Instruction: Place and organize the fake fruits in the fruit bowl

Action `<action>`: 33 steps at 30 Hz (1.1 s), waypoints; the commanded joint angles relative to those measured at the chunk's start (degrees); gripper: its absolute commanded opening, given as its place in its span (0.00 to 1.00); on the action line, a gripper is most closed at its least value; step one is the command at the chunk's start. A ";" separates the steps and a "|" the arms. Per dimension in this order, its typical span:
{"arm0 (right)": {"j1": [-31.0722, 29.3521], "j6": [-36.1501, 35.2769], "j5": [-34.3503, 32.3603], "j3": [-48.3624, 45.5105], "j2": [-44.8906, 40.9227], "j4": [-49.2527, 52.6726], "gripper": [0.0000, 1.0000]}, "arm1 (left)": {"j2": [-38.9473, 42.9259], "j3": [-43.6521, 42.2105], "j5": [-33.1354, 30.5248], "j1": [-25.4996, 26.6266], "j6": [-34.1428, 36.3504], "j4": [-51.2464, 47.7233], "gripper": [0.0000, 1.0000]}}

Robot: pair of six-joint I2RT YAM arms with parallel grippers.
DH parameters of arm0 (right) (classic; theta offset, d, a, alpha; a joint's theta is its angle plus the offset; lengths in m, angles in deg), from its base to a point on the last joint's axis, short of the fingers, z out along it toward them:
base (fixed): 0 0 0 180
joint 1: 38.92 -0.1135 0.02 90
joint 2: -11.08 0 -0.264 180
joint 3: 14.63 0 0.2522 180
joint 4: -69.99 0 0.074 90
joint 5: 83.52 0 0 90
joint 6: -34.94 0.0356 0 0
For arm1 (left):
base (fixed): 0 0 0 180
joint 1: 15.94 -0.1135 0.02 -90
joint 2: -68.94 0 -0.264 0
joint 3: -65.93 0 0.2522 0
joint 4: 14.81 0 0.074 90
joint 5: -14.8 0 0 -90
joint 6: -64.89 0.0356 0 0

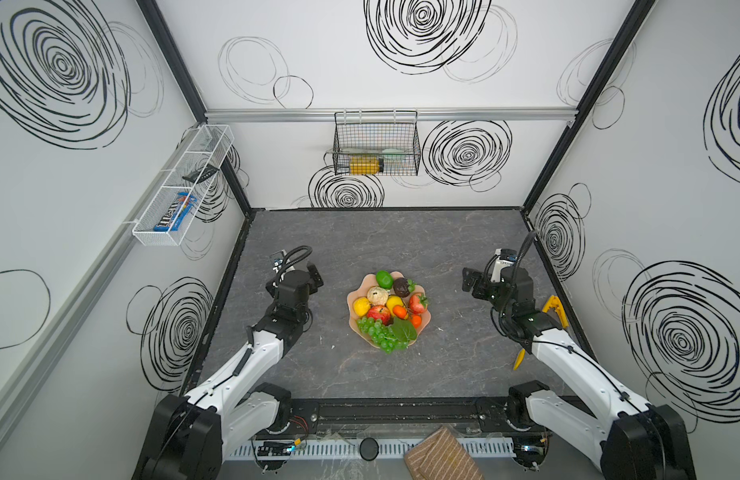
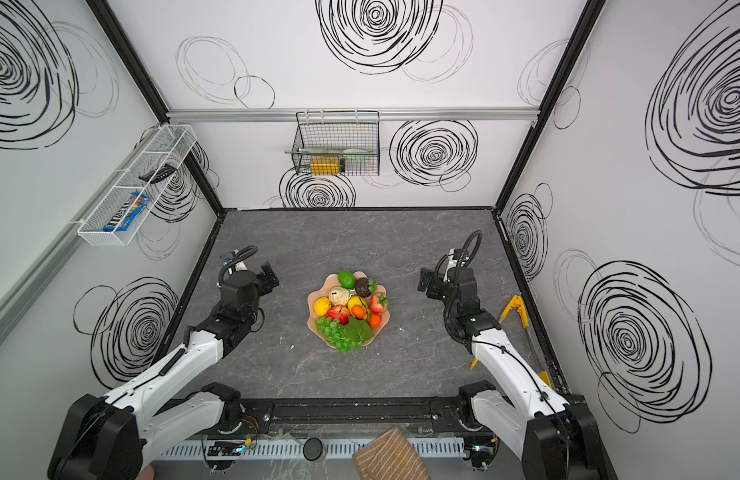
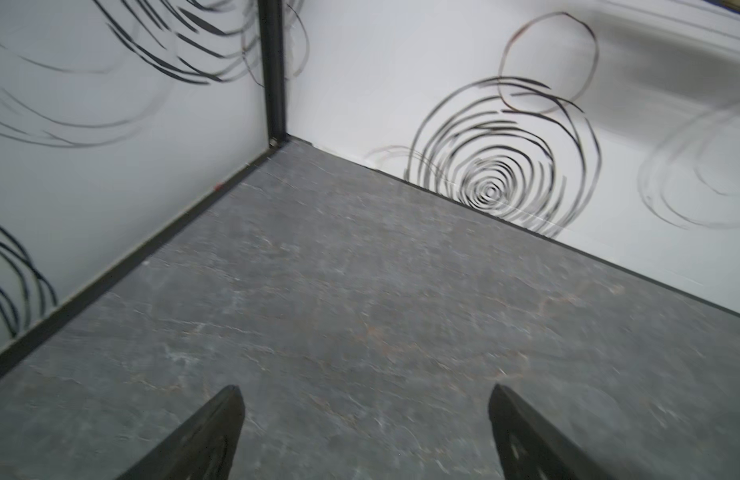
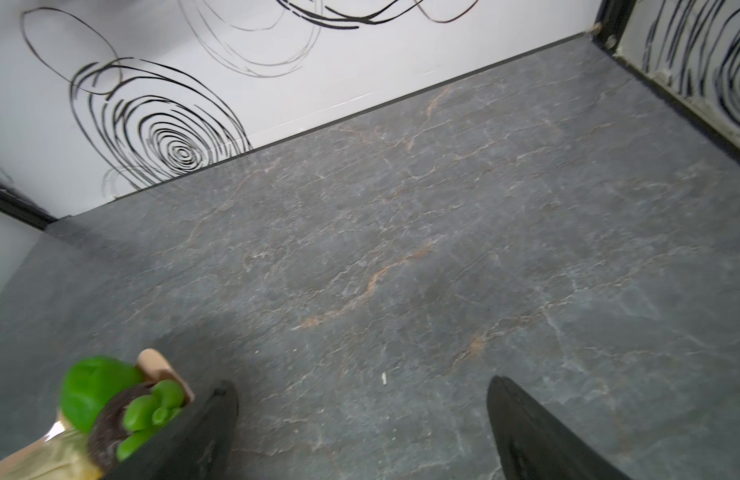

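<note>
Both top views: veined grey tabletop (image 1: 401, 241), central fruit bowl (image 1: 353, 321), swirl-marked white walls (image 1: 339, 62).

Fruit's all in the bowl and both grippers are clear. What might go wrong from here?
The grape bunch overhangs the bowl at its near rim, so a nudge might tip it out. The tongs lie partly under the right arm; pulling back may knock them.
</note>
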 commanded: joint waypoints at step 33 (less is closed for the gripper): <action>11.43 -22.52 2.75 -18.93 28.13 -66.77 0.97 | -25.29 -18.17 24.08 -10.44 22.27 65.72 0.96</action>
